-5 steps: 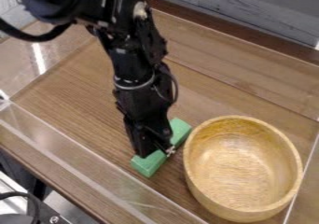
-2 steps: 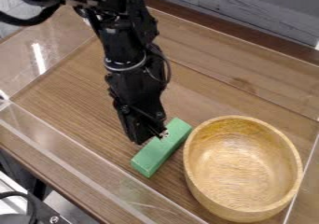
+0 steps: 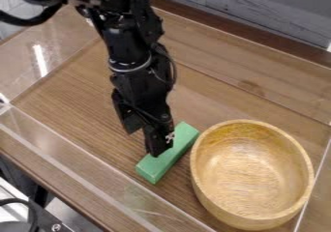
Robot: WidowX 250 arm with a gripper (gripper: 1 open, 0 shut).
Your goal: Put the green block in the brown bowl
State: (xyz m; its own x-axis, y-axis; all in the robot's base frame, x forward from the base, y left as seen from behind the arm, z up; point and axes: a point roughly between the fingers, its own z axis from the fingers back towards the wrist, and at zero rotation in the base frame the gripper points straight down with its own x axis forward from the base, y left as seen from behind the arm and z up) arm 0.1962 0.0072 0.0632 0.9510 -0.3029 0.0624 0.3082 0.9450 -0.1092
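Item, one green block (image 3: 167, 154): lying flat on the wooden tabletop (image 3: 77, 99), outside the bowl, its long axis running from the near left up toward the far right, its right side facing the bowl's wall closely.

Item, one gripper (image 3: 150, 138) on a single black arm (image 3: 127, 44): reaching down from the far side, its fingers spreading apart, the tips hanging at the block's far left flank. The block is lying nearer the camera and a little to the right of the hand; whether a tip is touching it, I cannot tell. The coming move is probably calling for a short shift that way, with the fingers straddling the narrow width.

Item, one brown bowl (image 3: 253, 175): standing upright to the right, its thick rim leaving scant finger room on that side. Open wood is extending left of the block; the table's near edge is running below it, fairly close.
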